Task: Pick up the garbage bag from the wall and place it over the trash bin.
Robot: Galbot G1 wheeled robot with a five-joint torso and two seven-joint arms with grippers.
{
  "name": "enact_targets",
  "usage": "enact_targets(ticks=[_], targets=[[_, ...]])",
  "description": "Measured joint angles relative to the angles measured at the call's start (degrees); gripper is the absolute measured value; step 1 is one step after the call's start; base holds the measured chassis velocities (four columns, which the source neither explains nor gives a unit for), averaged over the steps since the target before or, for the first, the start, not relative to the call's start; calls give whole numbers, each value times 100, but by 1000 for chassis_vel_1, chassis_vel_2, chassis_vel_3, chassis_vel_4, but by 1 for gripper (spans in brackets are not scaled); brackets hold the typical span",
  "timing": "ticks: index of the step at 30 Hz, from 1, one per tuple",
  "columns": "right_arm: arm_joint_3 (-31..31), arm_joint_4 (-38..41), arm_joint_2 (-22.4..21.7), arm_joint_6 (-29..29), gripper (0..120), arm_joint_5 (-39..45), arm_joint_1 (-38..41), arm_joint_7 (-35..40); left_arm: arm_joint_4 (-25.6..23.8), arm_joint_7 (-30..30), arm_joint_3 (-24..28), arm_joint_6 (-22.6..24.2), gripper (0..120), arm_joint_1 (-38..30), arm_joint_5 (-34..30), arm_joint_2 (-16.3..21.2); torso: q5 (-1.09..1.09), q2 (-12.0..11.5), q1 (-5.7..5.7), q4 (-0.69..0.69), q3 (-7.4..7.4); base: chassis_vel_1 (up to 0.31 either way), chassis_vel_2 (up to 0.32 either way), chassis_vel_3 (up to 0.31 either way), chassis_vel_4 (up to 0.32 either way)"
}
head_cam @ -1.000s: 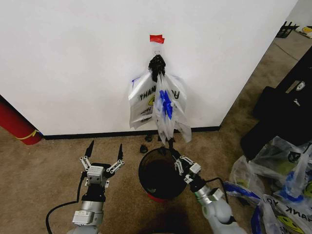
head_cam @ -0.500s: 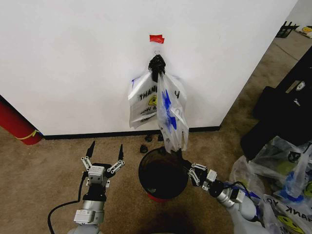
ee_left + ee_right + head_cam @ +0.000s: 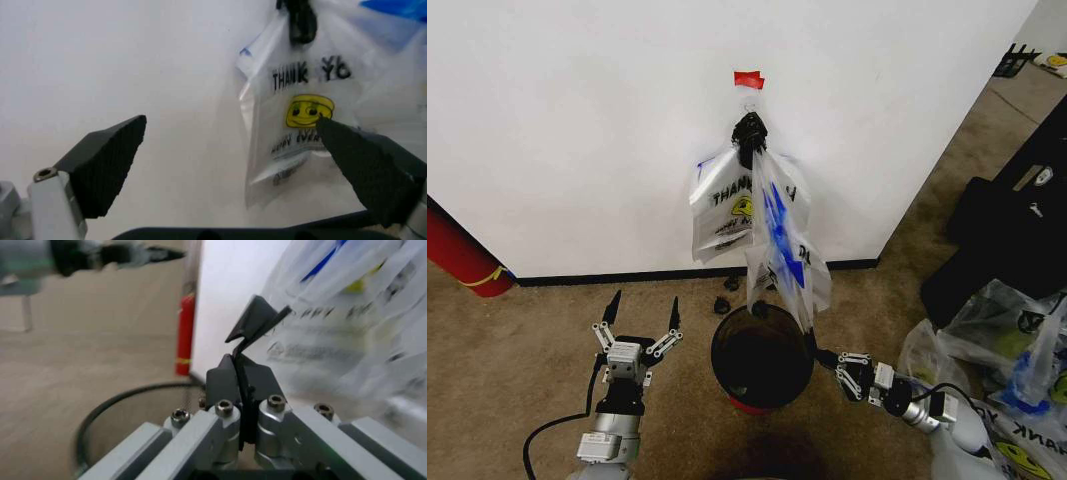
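The garbage bag (image 3: 782, 250), translucent white with blue handles, hangs from a black knotted bundle (image 3: 748, 132) under a red tape strip (image 3: 748, 79) on the white wall (image 3: 577, 130). Its lower end is drawn out toward the right, above the trash bin (image 3: 718, 352). My right gripper (image 3: 823, 355) is shut at that lower end, just right of the bin's rim; the right wrist view shows the right gripper (image 3: 257, 322) pressed together against the bag (image 3: 333, 325). My left gripper (image 3: 640, 310) stands open left of the bin, facing the wall. Beyond the left gripper (image 3: 233, 150) hangs a bag printed with a smiley (image 3: 309, 111).
A large red cylinder (image 3: 462, 255) leans at the wall's far left. Small black bits (image 3: 727, 303) lie by the baseboard behind the bin. Black cases (image 3: 1007, 240) and a heap of plastic bags (image 3: 997, 350) crowd the right. Bare carpet lies to the left.
My right gripper has drawn back to the right, away from the bin's far rim, and the bag's lower end has swung out to the right with it. The left arm is still.
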Motion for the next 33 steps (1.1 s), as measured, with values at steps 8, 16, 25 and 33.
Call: enact_targets(ticks=[8,16,25,33], targets=[[-832,303,1,453,0,739,-59,1541,-39,-30,-2,-39,100,54,31,-12,0,0,0,1,0,0,0,0,0],[-1138,635,-31,377,7,1182,12,2341,-47,-63,-38,-91,100,86,33,-9,0,0,0,1,0,0,0,0,0],[251,474,-107,23,39,-111,329,723,2,-66,13,-79,100,22,43,-30,1,0,0,1,0,0,0,0,0],[342,601,-404,356,64,-435,264,1521,128,-60,142,-33,100,-87,109,-63,0,0,0,-1,0,0,0,0,0]])
